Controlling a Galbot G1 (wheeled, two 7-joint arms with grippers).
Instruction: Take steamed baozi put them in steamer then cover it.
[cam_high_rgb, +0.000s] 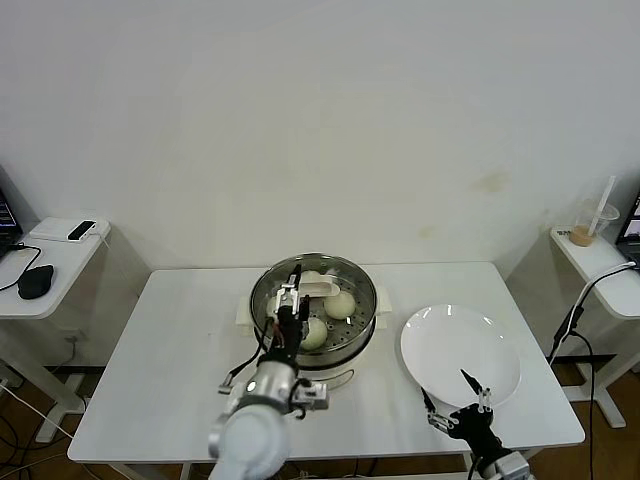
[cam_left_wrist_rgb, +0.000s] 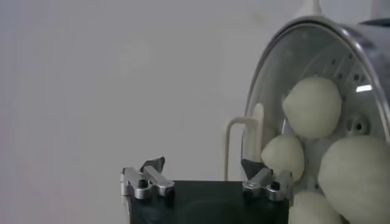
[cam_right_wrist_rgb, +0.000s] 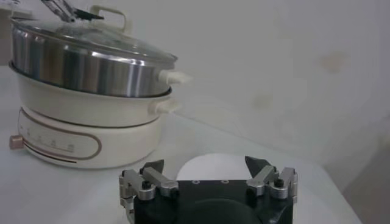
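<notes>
Under open left hand (cam_high_rgb: 291, 292): cover (cam_high_rgb: 313, 297) seated on steamer (cam_high_rgb: 362, 330).

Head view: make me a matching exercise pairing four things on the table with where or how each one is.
Things:
1. glass lid
2. buns
3. plate
4. left claw

States:
A. empty, beside the steamer
B. open, above the lid handle
C. resting on the steamer
D. inside the steamer, under glass

Pairs: 1-C, 2-D, 3-A, 4-B
</notes>
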